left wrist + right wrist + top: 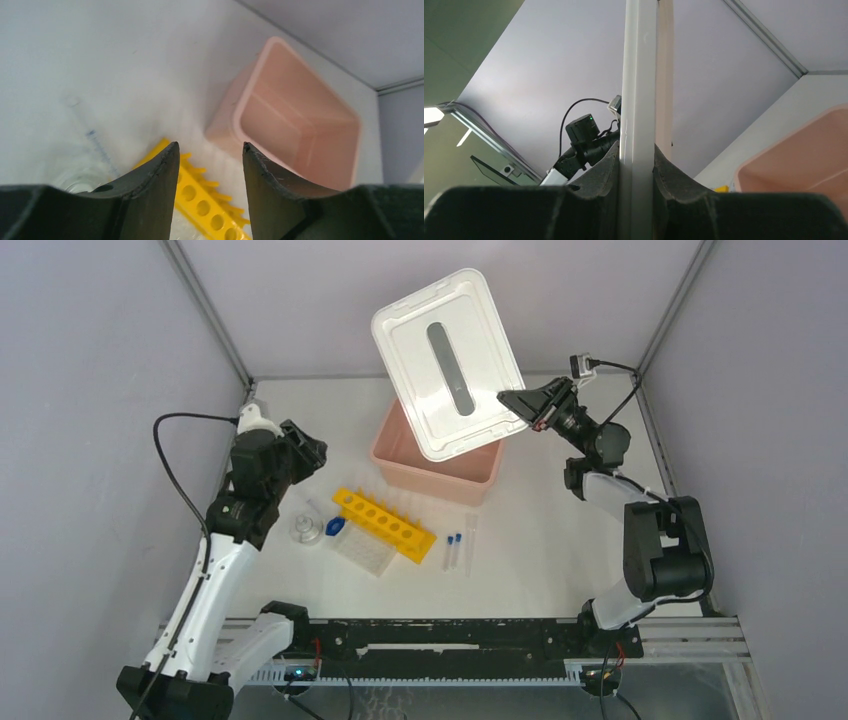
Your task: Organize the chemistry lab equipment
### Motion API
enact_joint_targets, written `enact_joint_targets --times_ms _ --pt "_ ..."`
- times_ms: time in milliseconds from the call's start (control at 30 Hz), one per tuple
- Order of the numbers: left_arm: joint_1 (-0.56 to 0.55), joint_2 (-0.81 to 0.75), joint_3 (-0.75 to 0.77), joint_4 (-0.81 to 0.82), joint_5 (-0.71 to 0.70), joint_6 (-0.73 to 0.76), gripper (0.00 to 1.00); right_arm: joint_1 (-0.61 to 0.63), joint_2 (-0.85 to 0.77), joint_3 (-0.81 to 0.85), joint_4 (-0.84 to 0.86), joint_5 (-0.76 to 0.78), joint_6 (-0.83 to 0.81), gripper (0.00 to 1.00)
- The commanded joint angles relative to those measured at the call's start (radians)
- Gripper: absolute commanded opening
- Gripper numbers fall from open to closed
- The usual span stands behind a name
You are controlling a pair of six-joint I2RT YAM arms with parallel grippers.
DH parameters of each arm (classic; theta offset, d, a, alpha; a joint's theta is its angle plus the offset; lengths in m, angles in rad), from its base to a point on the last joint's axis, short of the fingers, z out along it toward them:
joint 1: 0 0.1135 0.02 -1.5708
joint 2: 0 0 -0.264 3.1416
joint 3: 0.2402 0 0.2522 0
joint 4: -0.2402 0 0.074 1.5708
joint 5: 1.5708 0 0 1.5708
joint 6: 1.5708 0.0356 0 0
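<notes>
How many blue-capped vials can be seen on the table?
2. One blue-capped vial lies right of the yellow rack, the second vial beside it. A blue thing by the well plate may be another.

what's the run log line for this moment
right claw: shut on white lid, tilted above pink box | left claw: open, empty | yellow rack, vials: on table

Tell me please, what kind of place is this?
Probably a robot test cell staged as a chemistry bench: grey enclosure walls, a white table, a yellow tube rack and blue-capped vials.
</notes>
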Motion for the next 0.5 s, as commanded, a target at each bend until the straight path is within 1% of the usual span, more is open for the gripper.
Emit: enact_joint_targets --times_ms 0,133,233,333,467 --pt "0.003 -0.031 -0.029 -0.134 -0.087 0.036 0.54 -0.016 -0.060 -0.001 0.030 0.035 -0.040 0.00" --pt "0.003 -0.071 -0.106 -0.173 -0.091 0.021 0.53 -0.025 -0.038 -0.016 0.024 0.020 -0.062 0.00" --pt "0.003 -0.100 -0.152 -0.188 -0.085 0.004 0.49 -0.031 0.002 -0.016 0.022 0.017 -0.076 0.00" --pt "0.003 -0.108 -0.177 -0.216 -0.082 -0.010 0.44 -0.038 0.050 -0.008 0.026 0.014 -0.090 0.00" --pt "0.002 -0.116 -0.195 -0.250 -0.109 -0.023 0.43 -0.040 0.094 0.008 0.028 0.002 -0.112 0.00"
